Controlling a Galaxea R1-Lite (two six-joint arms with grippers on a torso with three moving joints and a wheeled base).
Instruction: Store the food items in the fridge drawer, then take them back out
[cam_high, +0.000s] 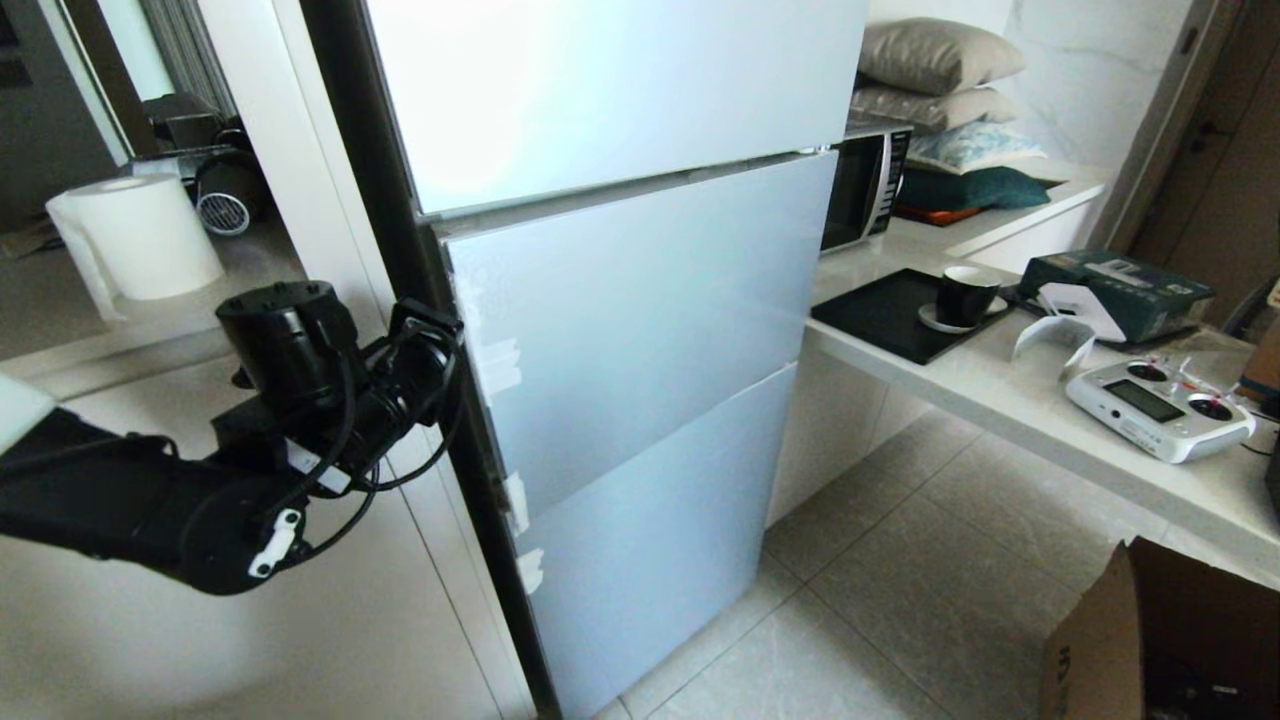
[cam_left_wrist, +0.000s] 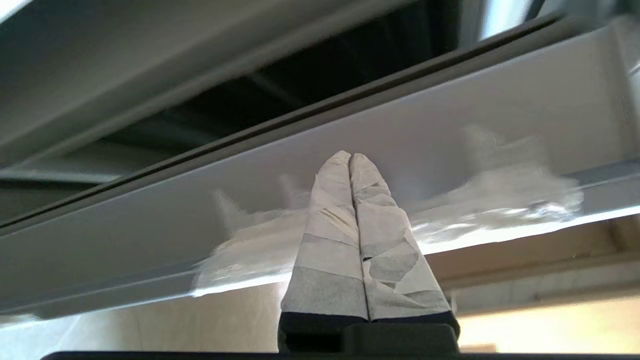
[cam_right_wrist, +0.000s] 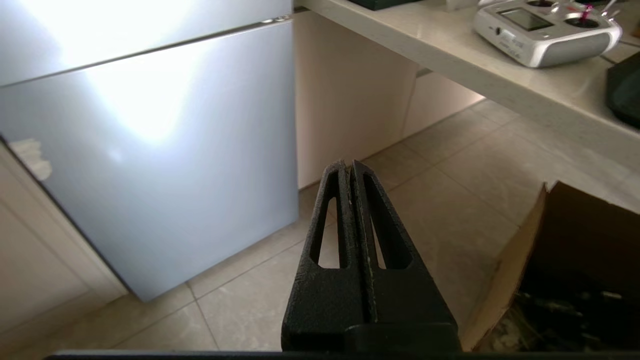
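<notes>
Paper towel roll (cam_high: 140, 240) on ledge far left. Left gripper (cam_left_wrist: 351, 159) closed, empty, taped fingertips pressed together, at left side edge of fridge (cam_high: 640, 330) middle door. Fridge middle door slightly ajar, others closed; fridge drawer and food items not visible. Right: counter (cam_high: 1000, 390) with black tray (cam_high: 880, 315), cup (cam_high: 966, 295), white controller (cam_high: 1160, 408). Right gripper (cam_right_wrist: 350, 165) closed, empty, hangs above floor near cardboard box (cam_right_wrist: 575, 265).

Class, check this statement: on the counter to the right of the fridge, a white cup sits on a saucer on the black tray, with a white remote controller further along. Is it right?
One detail is wrong: the cup is black, not white, as the head view shows. It does sit on a saucer on the black tray, on the counter right of the fridge, with the white remote controller further along.
</notes>
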